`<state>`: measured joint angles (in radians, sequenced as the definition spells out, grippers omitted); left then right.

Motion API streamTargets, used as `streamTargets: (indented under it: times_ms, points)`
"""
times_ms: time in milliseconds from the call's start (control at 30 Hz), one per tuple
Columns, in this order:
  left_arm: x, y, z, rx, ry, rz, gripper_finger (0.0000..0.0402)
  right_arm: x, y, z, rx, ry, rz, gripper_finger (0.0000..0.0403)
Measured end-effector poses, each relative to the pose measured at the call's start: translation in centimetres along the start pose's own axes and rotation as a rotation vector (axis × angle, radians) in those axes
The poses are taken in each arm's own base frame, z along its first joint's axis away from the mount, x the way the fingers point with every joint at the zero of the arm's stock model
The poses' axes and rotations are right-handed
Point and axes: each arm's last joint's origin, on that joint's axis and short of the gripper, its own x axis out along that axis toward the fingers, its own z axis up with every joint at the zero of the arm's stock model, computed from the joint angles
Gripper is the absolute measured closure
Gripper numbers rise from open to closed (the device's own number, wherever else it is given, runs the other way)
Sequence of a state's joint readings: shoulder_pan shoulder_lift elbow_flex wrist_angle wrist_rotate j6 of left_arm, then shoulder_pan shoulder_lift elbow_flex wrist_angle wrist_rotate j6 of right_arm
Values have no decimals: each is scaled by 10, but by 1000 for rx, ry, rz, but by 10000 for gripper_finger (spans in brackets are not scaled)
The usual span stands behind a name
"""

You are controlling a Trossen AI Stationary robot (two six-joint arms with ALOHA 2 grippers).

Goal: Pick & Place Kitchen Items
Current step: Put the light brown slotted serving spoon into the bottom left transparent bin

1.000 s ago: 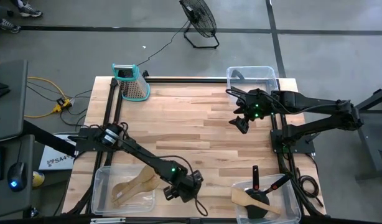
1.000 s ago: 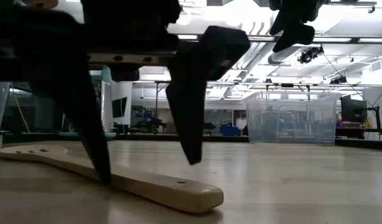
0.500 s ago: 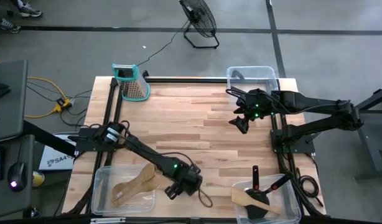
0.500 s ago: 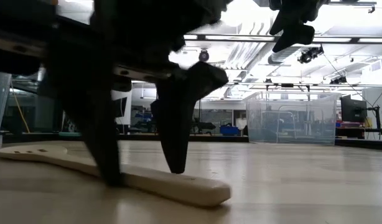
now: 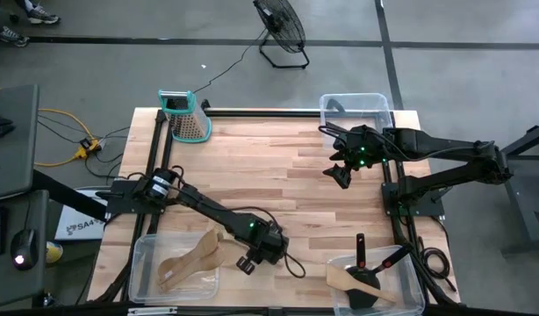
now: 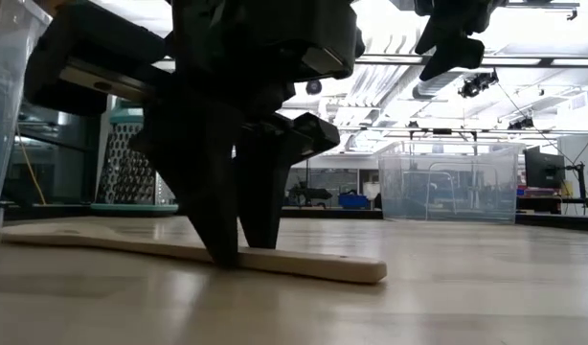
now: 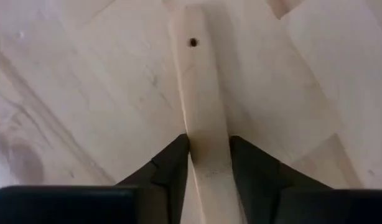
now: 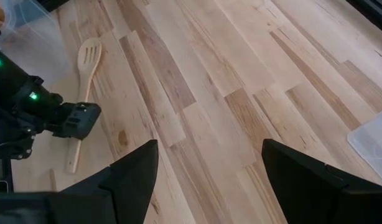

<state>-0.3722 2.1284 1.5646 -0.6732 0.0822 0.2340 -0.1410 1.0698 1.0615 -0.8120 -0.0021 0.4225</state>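
Near the table's front edge, the left gripper (image 7: 208, 163) pinches the slotted wooden spoon (image 7: 200, 106) by its handle; it should lift level. The right gripper (image 5: 341, 173) hangs spread near the right edge.

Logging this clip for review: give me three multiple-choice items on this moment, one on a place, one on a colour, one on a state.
1. Where is the box grater?
A. far left corner of the table
B. inside a bin
C. table centre

2. What colour is the grater's top?
A. red
B. teal
C. black

3. How do the left gripper fingers stand?
A. high above the table
B. either side of the wooden spoon handle
C. inside a bin

Answers: 1 A, the high view shows it there. 2 B, the rim is teal. 3 B, the left wrist view shows the handle between them.
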Motion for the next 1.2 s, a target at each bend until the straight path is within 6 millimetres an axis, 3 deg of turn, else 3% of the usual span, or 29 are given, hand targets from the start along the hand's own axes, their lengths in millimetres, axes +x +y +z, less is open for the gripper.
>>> streamTargets:
  times_ms: [233,1200]
  points:
    - [0,6,-3,-34,20,39,326,0,0,0,0,0,0,125]
    - [-6,17,-1,-124,33,63,326,0,0,0,-1,1,0,125]
